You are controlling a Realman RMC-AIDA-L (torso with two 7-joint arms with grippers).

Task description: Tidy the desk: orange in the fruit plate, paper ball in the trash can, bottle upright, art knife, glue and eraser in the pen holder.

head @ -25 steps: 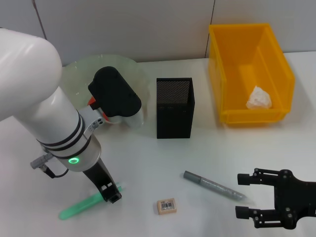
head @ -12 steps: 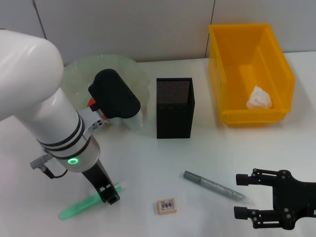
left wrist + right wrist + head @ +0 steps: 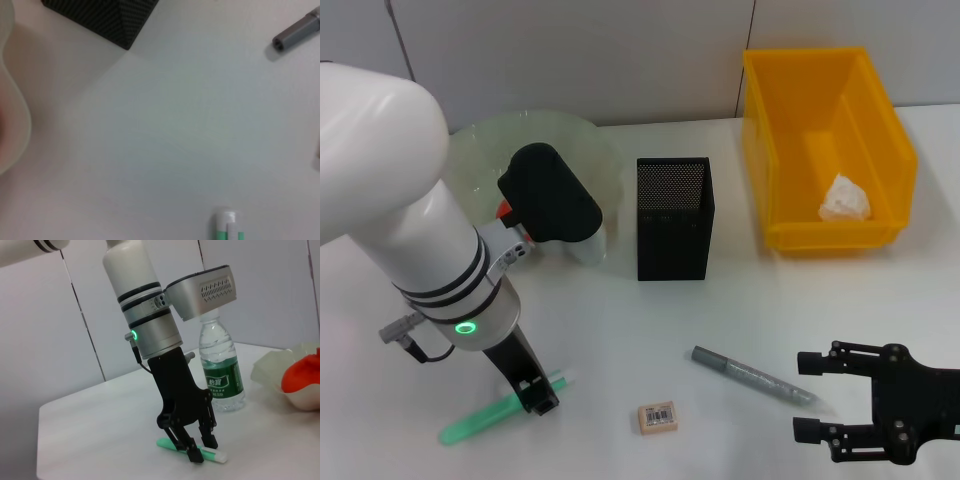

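Note:
My left gripper hangs low over the green glue stick, open, one finger on each side of it. The stick lies flat on the table. The tan eraser and the grey art knife lie at the front. Behind them stands the black mesh pen holder. The paper ball sits in the yellow trash can. The orange rests in the pale-green fruit plate. The bottle stands upright beside it. My right gripper rests open at the front right.
A grey wall runs along the back of the white table. My left arm's bulky white body covers much of the table's left side and part of the fruit plate. In the left wrist view bare table lies between the pen holder and the glue's cap.
My left gripper has sunk a little lower over the glue stick and shifted slightly left. The right arm and all objects stay where they were.

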